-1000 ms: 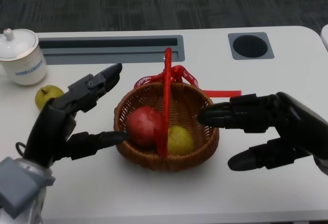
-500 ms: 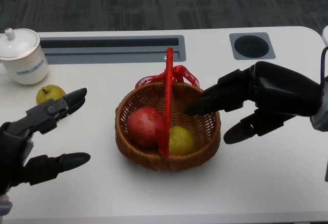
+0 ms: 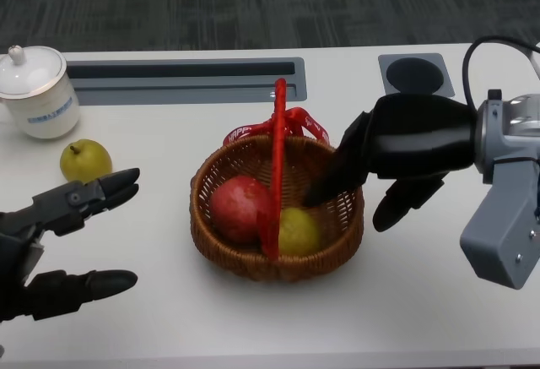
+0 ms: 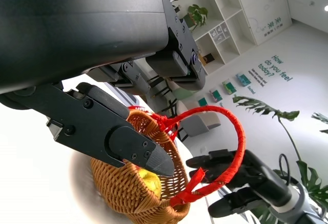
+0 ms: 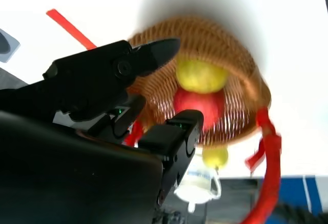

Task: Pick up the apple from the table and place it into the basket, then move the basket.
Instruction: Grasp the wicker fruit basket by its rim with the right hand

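Fingers spread and empty on both: your right hand (image 3: 396, 162) reaches over the basket (image 3: 337, 234) rim (apple (image 3: 239, 208) already inside), presumably to move it; left hand (image 3: 51, 246) waits apart.

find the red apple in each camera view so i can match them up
Head view: the red apple lies in the left half of the basket, left of the red handle.
Left wrist view: not visible; the basket wall hides it, only a yellow fruit peeks through.
Right wrist view: the red apple sits in the basket beside the yellow fruit.
Shared landmark: the red handle, in all three views.
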You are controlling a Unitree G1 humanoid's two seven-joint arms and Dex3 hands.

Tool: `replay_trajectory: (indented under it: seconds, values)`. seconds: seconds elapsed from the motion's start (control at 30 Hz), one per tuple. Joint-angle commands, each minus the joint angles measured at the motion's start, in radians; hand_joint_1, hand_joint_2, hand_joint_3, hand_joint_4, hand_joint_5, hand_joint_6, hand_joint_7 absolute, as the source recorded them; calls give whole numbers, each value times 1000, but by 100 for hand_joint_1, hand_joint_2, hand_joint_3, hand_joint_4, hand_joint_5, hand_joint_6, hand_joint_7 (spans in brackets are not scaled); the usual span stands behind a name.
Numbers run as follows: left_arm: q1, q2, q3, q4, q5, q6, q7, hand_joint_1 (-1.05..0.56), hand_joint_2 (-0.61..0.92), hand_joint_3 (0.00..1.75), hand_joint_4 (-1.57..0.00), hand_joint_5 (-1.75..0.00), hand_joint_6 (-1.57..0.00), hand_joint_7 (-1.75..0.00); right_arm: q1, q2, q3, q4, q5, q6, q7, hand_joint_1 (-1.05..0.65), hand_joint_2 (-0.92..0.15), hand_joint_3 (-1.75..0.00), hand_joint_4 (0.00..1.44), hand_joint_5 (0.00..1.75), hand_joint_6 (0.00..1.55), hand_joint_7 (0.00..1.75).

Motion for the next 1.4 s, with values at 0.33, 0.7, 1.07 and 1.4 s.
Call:
replay_trajectory:
  seconds: [0.33,0.7,1.07,1.4]
  values:
    - [31,-34,22,-30,-2,-46,21,-45,76,0,-69,-1,-65,-1,-114,41,448,70,-407,122,-504,-56,-90,-1,80,1,69,1]
    - [36,-81,27,-21,-27,-83,27,-42,76,0,-73,-2,-67,-1,-111,162,604,137,-444,221,-621,-55,-92,-8,78,0,67,0]
    - [41,-113,46,-2,-13,-139,65,-42,77,0,-78,-2,-70,-1,-105,222,506,191,-287,237,-550,-31,-92,-12,94,4,82,3]
    - [66,-125,51,-33,-3,-156,103,-41,78,0,-81,-2,-73,-1,-65,212,388,216,-163,295,-474,-24,-92,-8,104,3,87,1]
